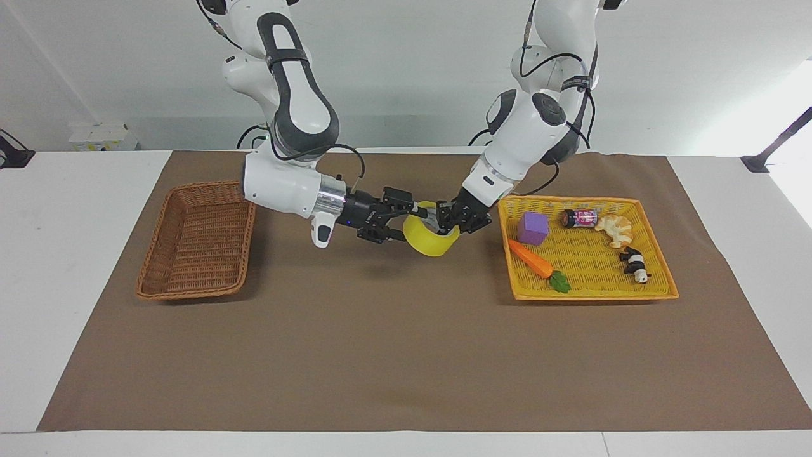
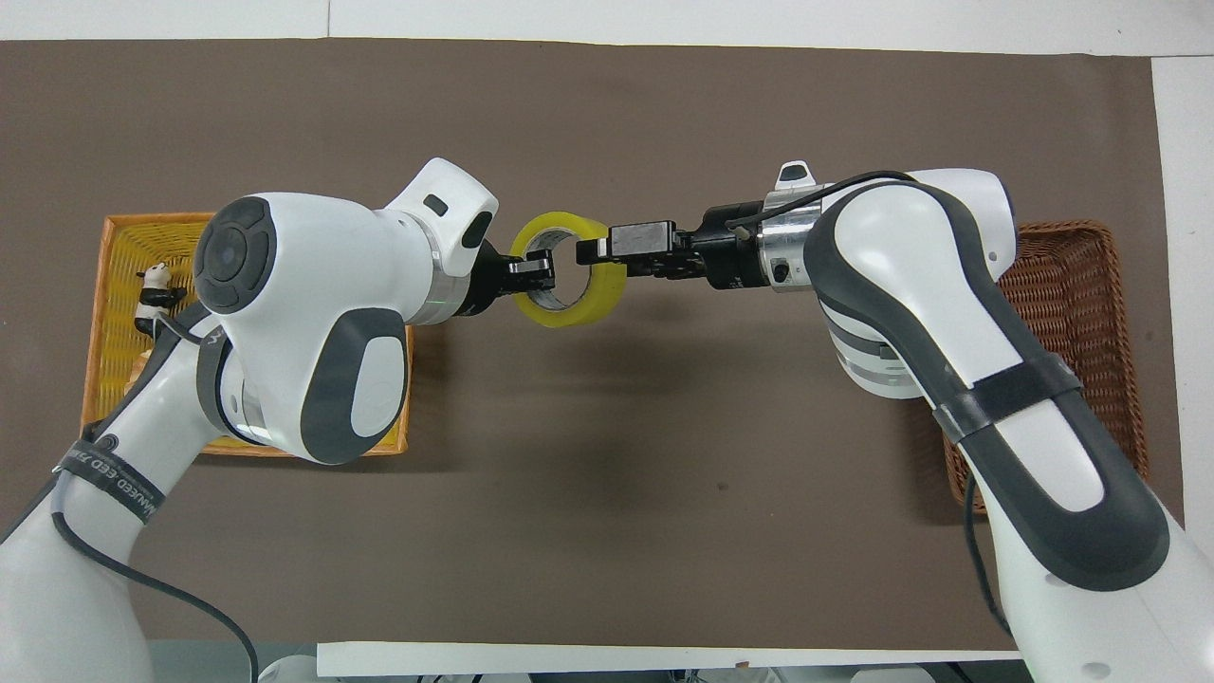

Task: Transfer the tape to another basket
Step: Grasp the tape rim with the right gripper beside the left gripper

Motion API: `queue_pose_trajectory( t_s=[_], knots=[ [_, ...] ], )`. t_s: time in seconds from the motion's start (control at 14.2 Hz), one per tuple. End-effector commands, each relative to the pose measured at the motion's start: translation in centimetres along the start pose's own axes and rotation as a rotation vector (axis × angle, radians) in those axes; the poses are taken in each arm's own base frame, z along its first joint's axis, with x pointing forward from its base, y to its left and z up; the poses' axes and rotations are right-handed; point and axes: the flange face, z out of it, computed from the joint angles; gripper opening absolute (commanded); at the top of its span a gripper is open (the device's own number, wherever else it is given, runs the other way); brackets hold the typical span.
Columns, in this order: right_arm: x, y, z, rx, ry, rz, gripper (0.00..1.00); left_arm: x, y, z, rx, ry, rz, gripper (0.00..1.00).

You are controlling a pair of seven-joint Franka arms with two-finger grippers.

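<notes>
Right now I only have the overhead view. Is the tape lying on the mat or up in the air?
Observer: Up in the air. In the facing view the tape hangs clear above the mat, held by the left hand.
Operator: Is the right hand at its height?
Observer: Yes, the right hand comes in level with the tape's upper rim.
Operator: The left arm covers most of the yellow basket. What is in there?
Observer: The yellow basket holds a purple cube, a carrot, a small can and a pastry, beside the panda you can see.
</notes>
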Motion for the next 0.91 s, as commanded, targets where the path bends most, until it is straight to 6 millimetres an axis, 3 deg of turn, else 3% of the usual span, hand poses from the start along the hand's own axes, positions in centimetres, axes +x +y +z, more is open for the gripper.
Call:
queue_pose_trajectory(
  t_s=[0.0,0.14,0.28,0.42,0.63,0.7,0.77,0.84],
  knots=[
    [-0.2,0.2,-0.4,0.016,0.009,0.013,0.83,0.3,0.4,-0.5,-0.007,-0.007,0.015,0.00],
    [-0.2,0.2,-0.4,0.017,0.009,0.014,0.67,0.3,0.4,-0.5,-0.008,-0.007,0.014,0.00],
    [-0.2,0.2,-0.7,0.024,0.000,0.017,0.37,0.3,0.5,-0.5,-0.009,-0.005,0.017,0.00],
    [-0.1,0.5,-1.3,0.033,-0.004,0.022,0.00,0.4,0.7,-0.6,-0.012,-0.004,0.020,0.00],
    [0.0,0.6,-1.6,0.037,-0.005,0.024,0.00,0.3,0.7,-0.6,-0.009,-0.009,0.018,0.01],
    [0.0,0.5,-1.7,0.041,-0.010,0.021,0.00,0.4,0.9,-0.8,-0.013,-0.008,0.017,0.29],
    [-0.1,0.5,-1.7,0.047,-0.020,0.020,0.00,0.7,1.3,-1.5,-0.023,0.006,0.012,0.95],
    [0.1,0.8,-2.2,0.051,-0.017,0.022,0.00,0.9,1.6,-2.7,-0.029,0.005,0.013,1.00]
  ],
)
